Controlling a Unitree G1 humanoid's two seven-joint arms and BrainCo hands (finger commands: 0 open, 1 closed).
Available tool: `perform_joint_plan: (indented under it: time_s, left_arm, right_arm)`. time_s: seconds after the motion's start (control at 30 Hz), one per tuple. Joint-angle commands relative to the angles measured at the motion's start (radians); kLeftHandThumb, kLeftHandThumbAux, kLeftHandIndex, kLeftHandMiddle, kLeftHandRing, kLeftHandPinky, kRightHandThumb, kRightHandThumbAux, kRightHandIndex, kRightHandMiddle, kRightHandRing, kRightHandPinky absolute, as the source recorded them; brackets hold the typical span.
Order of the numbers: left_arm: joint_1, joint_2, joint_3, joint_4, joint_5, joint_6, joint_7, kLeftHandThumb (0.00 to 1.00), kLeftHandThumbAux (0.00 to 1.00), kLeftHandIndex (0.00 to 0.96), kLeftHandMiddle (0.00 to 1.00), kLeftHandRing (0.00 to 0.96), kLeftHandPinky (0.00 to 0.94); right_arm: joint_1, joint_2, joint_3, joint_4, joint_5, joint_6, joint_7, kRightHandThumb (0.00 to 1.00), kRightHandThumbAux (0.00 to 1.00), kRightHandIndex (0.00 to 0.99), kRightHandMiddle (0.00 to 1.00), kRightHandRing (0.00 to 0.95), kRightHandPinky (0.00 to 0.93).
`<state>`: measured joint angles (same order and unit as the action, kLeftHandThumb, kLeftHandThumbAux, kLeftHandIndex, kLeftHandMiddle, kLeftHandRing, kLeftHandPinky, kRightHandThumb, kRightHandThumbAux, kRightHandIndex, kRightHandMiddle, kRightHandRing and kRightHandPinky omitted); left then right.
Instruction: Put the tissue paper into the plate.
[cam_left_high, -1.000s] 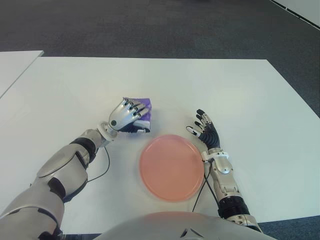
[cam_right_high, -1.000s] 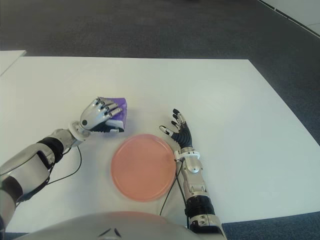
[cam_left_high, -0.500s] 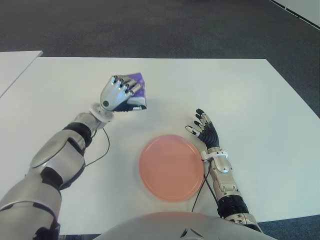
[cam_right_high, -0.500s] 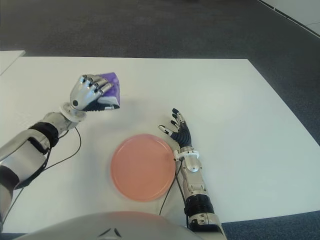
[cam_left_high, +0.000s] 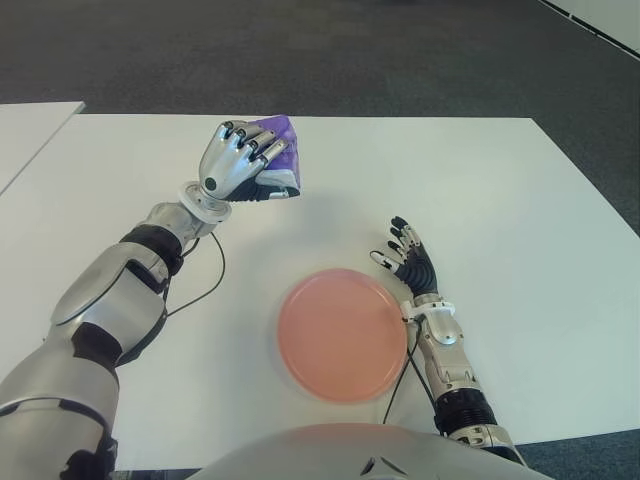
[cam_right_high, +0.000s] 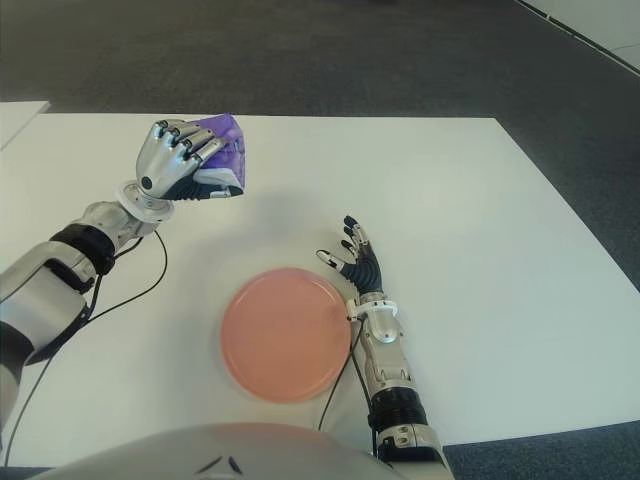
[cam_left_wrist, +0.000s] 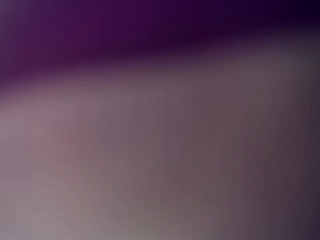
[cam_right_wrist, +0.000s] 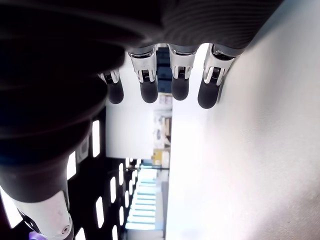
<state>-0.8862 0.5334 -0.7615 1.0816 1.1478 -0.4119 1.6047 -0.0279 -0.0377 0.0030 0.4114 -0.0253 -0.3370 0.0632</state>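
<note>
White table (cam_left_high: 480, 180), left robot hand (cam_left_high: 243, 165) gripping tissue paper (cam_left_high: 281, 150)

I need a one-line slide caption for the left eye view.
Left hand holds purple tissue pack beyond pink plate.

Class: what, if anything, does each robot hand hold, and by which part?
The left robot hand holds the purple tissue pack, fingers wrapped over its top. The right robot hand holds nothing.
</note>
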Motion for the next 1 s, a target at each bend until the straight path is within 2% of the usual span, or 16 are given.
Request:
perform_joint_plan:
  time_s: [0.03, 0.27, 0.53, 0.77, 1.0]
  left_arm:
    - [-0.027, 0.015, 0.013, -0.046, -0.009, -0.028, -0.012, 0.723, 0.698, 0.443, 0.858, 0.859, 0.866]
    - [-0.001, 0.034, 0.044, -0.16, -0.038, -0.09, -0.082, 0.725, 0.698, 0.443, 0.855, 0.855, 0.862]
    - [0.071, 0.045, 0.102, -0.354, -0.101, -0.185, -0.227, 0.727, 0.698, 0.443, 0.852, 0.852, 0.86]
    - [0.211, 0.048, 0.152, -0.597, -0.163, -0.256, -0.38, 0.727, 0.698, 0.443, 0.862, 0.865, 0.87]
    - [0.332, 0.059, 0.212, -0.743, -0.243, -0.339, -0.567, 0.725, 0.699, 0.443, 0.859, 0.858, 0.858]
  right_arm:
    - [0.048, 0.008, 0.009, 0.081, -0.007, 0.06, -0.003, 0.039, 0.756, 0.074, 0.057, 0.014, 0.001]
    - [0.044, 0.012, 0.012, 0.091, -0.014, 0.055, -0.012, 0.042, 0.76, 0.075, 0.056, 0.015, 0.0]
    - [0.043, 0.017, 0.017, 0.093, -0.019, 0.05, -0.025, 0.043, 0.757, 0.072, 0.053, 0.011, 0.0]
    - [0.041, 0.02, 0.02, 0.098, -0.014, 0.051, -0.03, 0.043, 0.741, 0.075, 0.056, 0.008, 0.0]
    - [0.055, 0.033, 0.027, 0.067, -0.018, 0.074, -0.053, 0.05, 0.728, 0.079, 0.064, 0.008, 0.0]
